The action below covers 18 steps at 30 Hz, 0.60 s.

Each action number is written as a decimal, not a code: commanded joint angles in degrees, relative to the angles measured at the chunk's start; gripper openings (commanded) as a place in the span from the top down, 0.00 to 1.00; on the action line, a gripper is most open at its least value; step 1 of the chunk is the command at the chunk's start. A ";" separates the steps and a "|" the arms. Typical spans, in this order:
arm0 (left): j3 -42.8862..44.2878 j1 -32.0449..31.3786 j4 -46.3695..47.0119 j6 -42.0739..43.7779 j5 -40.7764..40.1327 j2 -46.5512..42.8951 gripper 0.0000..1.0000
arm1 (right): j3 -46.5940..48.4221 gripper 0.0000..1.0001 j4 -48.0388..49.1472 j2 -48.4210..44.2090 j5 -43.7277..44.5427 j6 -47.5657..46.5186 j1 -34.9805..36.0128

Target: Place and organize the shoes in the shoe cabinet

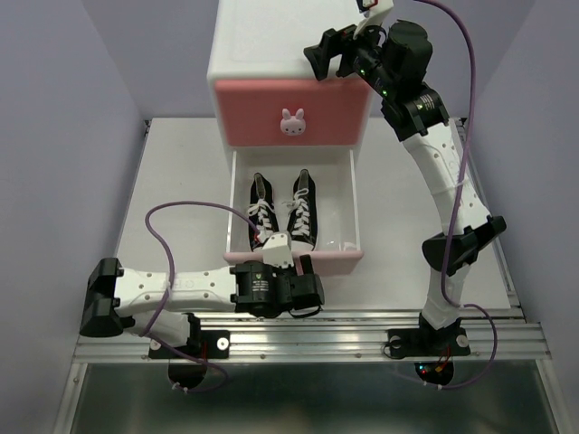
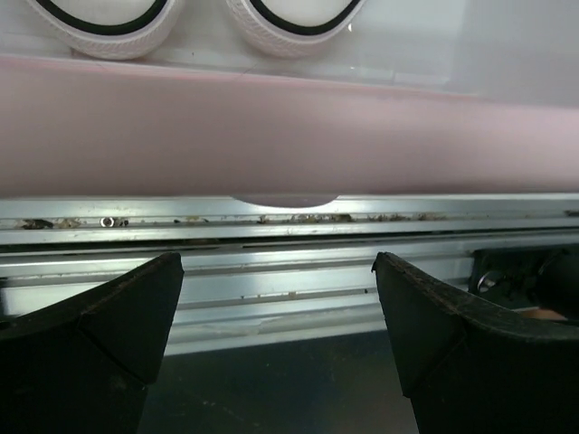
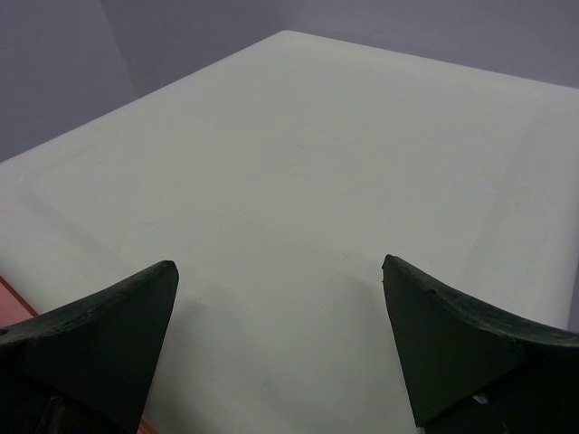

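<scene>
From above, your left gripper [image 1: 291, 264] hangs spread and empty just short of the pulled-out lower drawer [image 1: 342, 257]. The black sneakers [image 1: 261, 208] lie inside beyond it, so it is likely poised to push the drawer shut. Its wrist view shows the drawer's pale pink face straight ahead. In the right wrist view, your right gripper [image 3: 276, 267], equally wide and empty, hovers over the shoe cabinet [image 3: 298, 154] top, perhaps to steady it.

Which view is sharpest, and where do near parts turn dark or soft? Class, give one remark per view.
Top external: even, soft light, crisp on the black shoes in the open lower drawer; left wrist: that drawer's pink front looks soft, the left gripper nearly black; right wrist: the cabinet top is pale, almost featureless, the right gripper a dark silhouette.
</scene>
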 commanded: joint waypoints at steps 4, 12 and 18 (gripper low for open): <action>-1.33 0.13 -0.77 -5.86 -10.23 2.79 0.01 | -3.95 0.00 -9.24 2.07 1.53 0.94 0.59; 2.80 1.10 -10.18 -13.59 -17.96 10.43 0.10 | -5.01 0.00 -8.80 1.54 0.56 1.82 0.59; 3.42 2.94 -8.87 -14.04 -20.17 10.97 0.26 | -5.45 0.00 -9.15 1.72 0.21 2.17 0.59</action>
